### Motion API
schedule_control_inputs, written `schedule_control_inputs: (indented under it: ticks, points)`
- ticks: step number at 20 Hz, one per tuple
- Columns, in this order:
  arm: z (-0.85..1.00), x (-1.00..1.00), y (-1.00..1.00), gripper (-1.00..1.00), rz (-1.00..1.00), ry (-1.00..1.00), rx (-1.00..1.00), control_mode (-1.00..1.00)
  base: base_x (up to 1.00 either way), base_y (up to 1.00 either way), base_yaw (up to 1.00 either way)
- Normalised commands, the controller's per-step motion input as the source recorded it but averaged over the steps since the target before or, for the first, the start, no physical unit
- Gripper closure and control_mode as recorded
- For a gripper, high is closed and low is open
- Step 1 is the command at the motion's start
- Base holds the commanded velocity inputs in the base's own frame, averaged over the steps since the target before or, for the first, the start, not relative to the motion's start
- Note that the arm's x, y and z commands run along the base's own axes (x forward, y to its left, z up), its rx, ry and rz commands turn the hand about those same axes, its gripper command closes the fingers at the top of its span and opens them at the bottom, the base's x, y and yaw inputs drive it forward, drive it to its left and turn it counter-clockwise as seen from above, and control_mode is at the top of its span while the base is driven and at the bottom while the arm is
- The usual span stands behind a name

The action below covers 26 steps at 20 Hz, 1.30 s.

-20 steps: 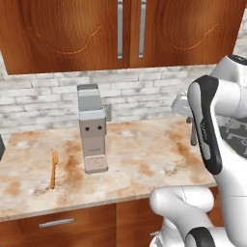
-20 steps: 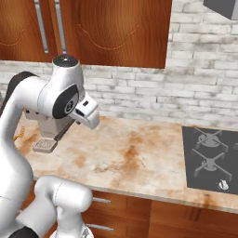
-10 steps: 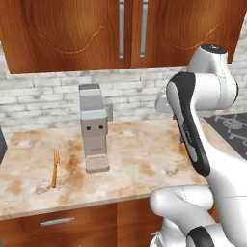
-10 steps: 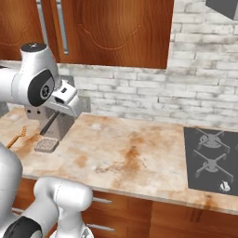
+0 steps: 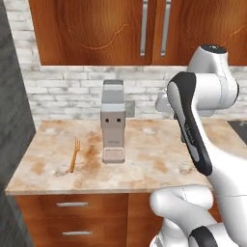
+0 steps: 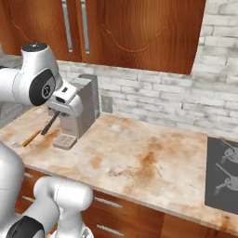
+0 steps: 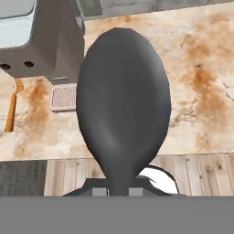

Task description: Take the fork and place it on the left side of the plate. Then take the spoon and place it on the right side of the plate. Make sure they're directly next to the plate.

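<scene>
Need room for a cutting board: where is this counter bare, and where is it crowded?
Widest bare patch: counter between the coffee machine and the stove. Crowded at left, where the fork lies close beside the machine, with the spoon in the claw nearby.

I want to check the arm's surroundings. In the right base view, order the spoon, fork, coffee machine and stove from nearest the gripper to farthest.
1. spoon: held in the gripper, hanging down from it.
2. coffee machine: right beside the gripper, towards the wall.
3. fork: on the counter, lower left.
4. stove: far right end of the counter.
</scene>
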Motion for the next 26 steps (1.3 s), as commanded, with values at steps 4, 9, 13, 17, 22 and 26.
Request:
schedule_control_inputs:
  ticks: [4, 9, 13, 17, 22, 26]
  points:
    - [0.0, 0.0, 0.0, 1.0, 0.0, 0.0, 0.0, 1.0, -0.6, 0.02, 0.52]
    - [0.0, 0.0, 0.0, 1.0, 0.0, 0.0, 0.0, 1.0, -0.66, 0.13, 0.63]
    - [0.0, 0.0, 0.0, 1.0, 0.0, 0.0, 0.0, 1.0, -0.19, 0.1, 0.7]
    - [0.0, 0.0, 0.0, 1.0, 0.0, 0.0, 0.0, 1.0, 0.0, 0.01, 0.75]
    - [0.0, 0.0, 0.0, 1.0, 0.0, 0.0, 0.0, 1.0, -0.28, 0.16, 0.77]
    - [0.0, 0.0, 0.0, 1.0, 0.0, 0.0, 0.0, 1.0, -0.63, 0.61, 0.71]
